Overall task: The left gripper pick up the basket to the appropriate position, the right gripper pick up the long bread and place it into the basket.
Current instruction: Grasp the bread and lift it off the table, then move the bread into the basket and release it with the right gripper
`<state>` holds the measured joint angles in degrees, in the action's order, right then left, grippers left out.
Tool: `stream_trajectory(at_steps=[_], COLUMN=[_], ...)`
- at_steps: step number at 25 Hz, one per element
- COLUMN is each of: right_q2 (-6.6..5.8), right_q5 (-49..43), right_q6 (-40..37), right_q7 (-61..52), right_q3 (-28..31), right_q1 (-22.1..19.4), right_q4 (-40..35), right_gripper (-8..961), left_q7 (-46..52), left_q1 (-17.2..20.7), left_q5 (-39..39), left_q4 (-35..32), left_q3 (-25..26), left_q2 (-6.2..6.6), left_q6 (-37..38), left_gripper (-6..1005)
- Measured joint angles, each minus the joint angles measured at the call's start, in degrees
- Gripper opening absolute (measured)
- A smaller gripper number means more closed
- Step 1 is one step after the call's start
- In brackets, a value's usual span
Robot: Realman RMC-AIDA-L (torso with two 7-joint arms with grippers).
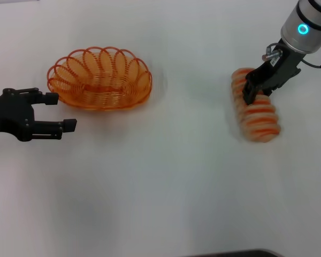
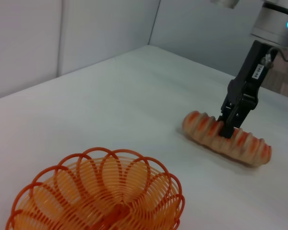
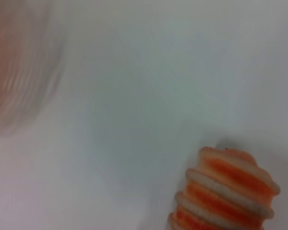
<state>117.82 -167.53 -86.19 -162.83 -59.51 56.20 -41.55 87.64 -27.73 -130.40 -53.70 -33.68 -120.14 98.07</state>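
The orange wire basket stands on the white table at the left, and its rim fills the near part of the left wrist view. Just beside its near-left end, my left gripper is open, with one fingertip close to the rim and nothing between the fingers. The striped long bread lies on the table at the right. My right gripper reaches down over the bread's far half with its fingers closing around it. The left wrist view shows that gripper on the bread. One bread end shows in the right wrist view.
The white table stretches between basket and bread. A dark edge runs along the table's near side. Grey wall panels rise behind the table in the left wrist view.
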Motion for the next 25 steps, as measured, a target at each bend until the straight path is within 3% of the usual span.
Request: stream_trajectory(at_steps=[25], right_q2=[0.69], right_q5=[2.6], right_q6=[2.5], right_q7=[2.7], right_q3=[0.2], right_q1=[-1.3], right_q4=[-5.0], right_gripper=[243], left_q7=[0.3], left_q1=[0.3], left_q5=[0.2], left_q4=[-1.0], left_q3=[0.5], left_q2=[0.05], left_q6=[2.0], left_gripper=[857])
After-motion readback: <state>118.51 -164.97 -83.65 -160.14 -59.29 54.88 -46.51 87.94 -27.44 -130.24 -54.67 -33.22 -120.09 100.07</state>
